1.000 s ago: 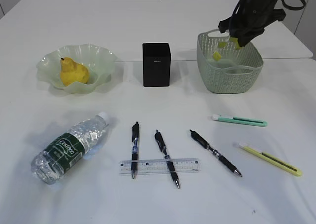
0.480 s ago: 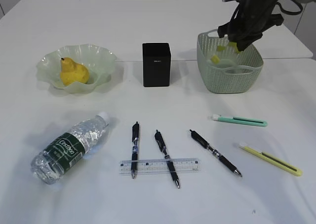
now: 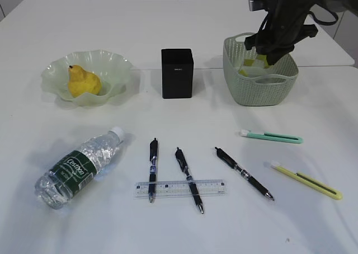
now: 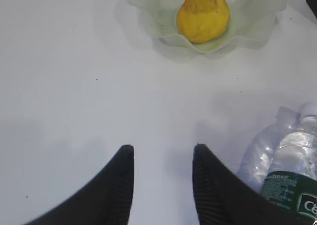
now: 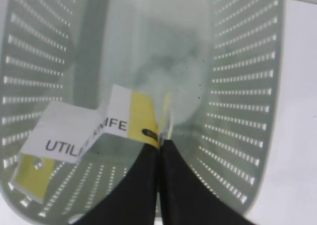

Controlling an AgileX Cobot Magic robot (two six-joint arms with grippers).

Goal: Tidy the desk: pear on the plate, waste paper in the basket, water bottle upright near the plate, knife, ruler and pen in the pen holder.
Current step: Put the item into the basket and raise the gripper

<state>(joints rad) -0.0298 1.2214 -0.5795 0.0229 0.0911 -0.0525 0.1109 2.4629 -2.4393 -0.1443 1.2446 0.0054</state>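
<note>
My right gripper (image 3: 267, 53) (image 5: 159, 138) reaches into the sage-green basket (image 3: 263, 90) (image 5: 247, 86) and is shut on the waste paper (image 5: 74, 131), a white and yellow printed card hanging inside the basket (image 3: 249, 64). My left gripper (image 4: 163, 148) hovers open and empty over the desk (image 4: 74, 86). The yellow pear (image 3: 84, 81) (image 4: 203, 14) lies in the ruffled plate (image 3: 117, 69) (image 4: 148, 17). The water bottle (image 3: 78, 167) (image 4: 292, 165) lies on its side. The ruler (image 3: 180, 188) rests across two pens (image 3: 152, 169) (image 3: 188, 179). The black pen holder (image 3: 177, 73) stands centre back.
A third pen (image 3: 244, 173) lies right of the ruler. A teal utility knife (image 3: 271, 136) and a yellow one (image 3: 306, 180) lie at the front right. The left arm does not show in the exterior view.
My right gripper has gone down with the waste paper from above the basket's rim into the basket. The left gripper and the things on the desk have not moved.
</note>
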